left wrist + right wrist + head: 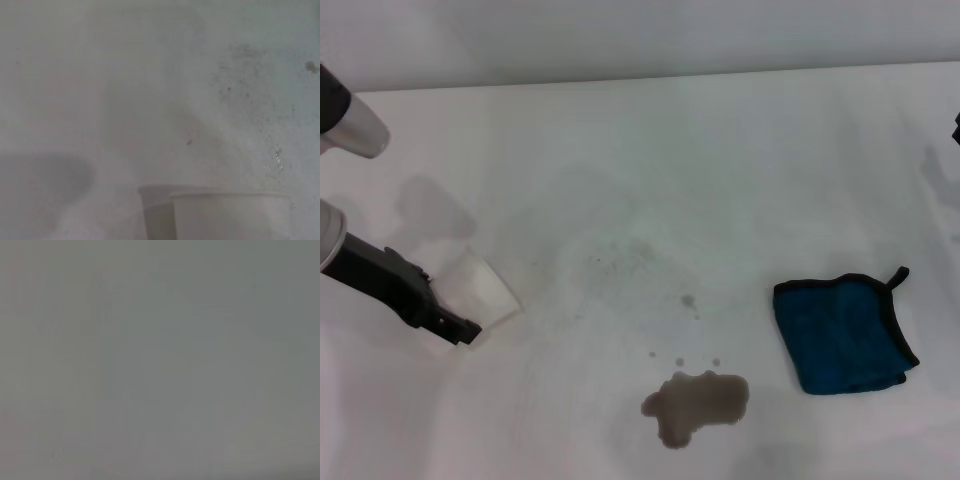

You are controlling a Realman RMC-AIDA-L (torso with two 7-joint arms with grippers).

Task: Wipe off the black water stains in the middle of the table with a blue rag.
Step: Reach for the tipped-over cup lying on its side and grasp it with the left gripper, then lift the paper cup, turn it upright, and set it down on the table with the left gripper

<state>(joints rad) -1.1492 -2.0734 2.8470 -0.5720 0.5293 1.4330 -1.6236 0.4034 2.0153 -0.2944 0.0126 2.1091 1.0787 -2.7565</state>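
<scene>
The left arm [350,130] enters the head view from the left edge, its silver and dark grey links angled down toward the work surface. Its black left gripper [455,328] sits low at the left side, extended forward and to the right, with the fingers open beside a white paper cup [480,290] that is tilted on its side. The left wrist view shows no fingers. The right arm is almost wholly out of sight: only a small dark part [956,128] shows at the right edge of the head view, and its gripper is not seen.
</scene>
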